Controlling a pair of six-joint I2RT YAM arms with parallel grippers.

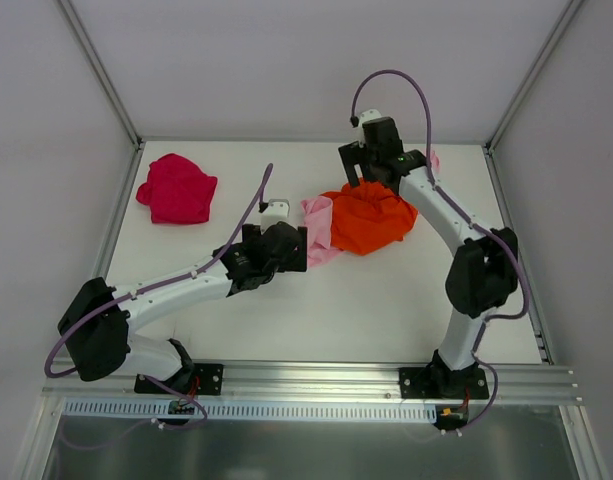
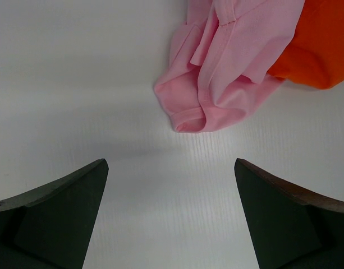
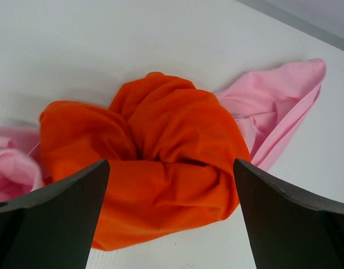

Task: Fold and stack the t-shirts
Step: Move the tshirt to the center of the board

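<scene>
the white counter [image 1: 386, 300] carries all three shirts and none looks folded yet. the orange shirt [image 1: 371, 222] is the big heap in the middle, bunched into a ball and lying on top of the pink shirt [image 1: 318, 235], which sticks out from under it on both sides. the red shirt [image 1: 178, 190] sits crumpled well apart, toward the far left corner.

the right tool [image 3: 170, 162] hangs just over the far edge of the orange heap, its jaws wide apart and nothing in them. the left tool [image 2: 170, 162] is low on the near side, also spread wide and empty, pointing at the rolled hem [image 2: 188, 120] of the pink shirt, which lies just ahead of it without touching.

to my eye the job in hand is getting the orange one off the pink so one shirt can be laid flat. i'd have the right tool pinch a single outer edge of the orange, not the thick middle, or it will drag pink cloth up with it. the left tool could close on that pink hem and keep it down while the orange is lifted clear. then set the orange on bare counter, well away from both others, before any spreading.
</scene>
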